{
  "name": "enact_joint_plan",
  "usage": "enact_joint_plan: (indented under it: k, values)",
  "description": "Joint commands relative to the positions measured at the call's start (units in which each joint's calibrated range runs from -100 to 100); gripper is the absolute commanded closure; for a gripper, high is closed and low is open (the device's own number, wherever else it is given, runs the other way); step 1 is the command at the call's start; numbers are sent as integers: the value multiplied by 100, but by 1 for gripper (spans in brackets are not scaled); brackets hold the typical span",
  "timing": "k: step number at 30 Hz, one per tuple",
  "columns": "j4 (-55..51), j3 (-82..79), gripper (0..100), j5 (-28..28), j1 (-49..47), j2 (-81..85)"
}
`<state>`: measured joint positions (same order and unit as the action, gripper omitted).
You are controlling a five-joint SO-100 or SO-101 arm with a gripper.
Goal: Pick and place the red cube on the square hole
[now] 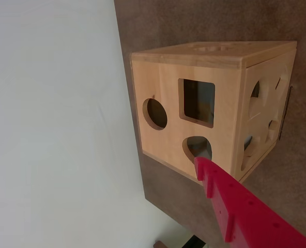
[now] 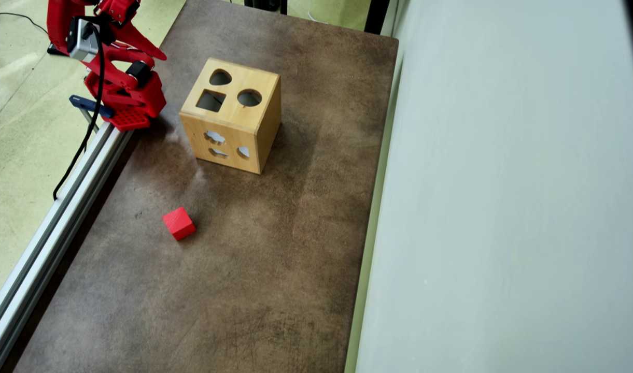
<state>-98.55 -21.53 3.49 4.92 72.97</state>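
In the overhead view the red cube (image 2: pixel 179 223) lies on the brown table, toward the front left and well apart from the wooden box (image 2: pixel 230 116). The square hole (image 2: pixel 211 100) is in the box's top face. My gripper (image 2: pixel 158 53) is held high at the back left, left of the box and far from the cube. In the wrist view the square hole (image 1: pixel 197 102) faces me, and only one red finger (image 1: pixel 230 199) shows, with nothing on it. The cube is out of that view.
A round hole (image 2: pixel 249 97) and a heart-like hole (image 2: pixel 220 77) share the box's top face. An aluminium rail (image 2: pixel 62 207) lines the table's left edge. A pale wall (image 2: pixel 503 207) runs along the right edge.
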Motion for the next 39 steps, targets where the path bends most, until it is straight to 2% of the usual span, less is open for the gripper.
enact_joint_plan:
  k: [1, 39]
  values:
    - [64, 78, 98, -10, -203, 2262]
    - [64, 141, 98, 39, -84, 1999]
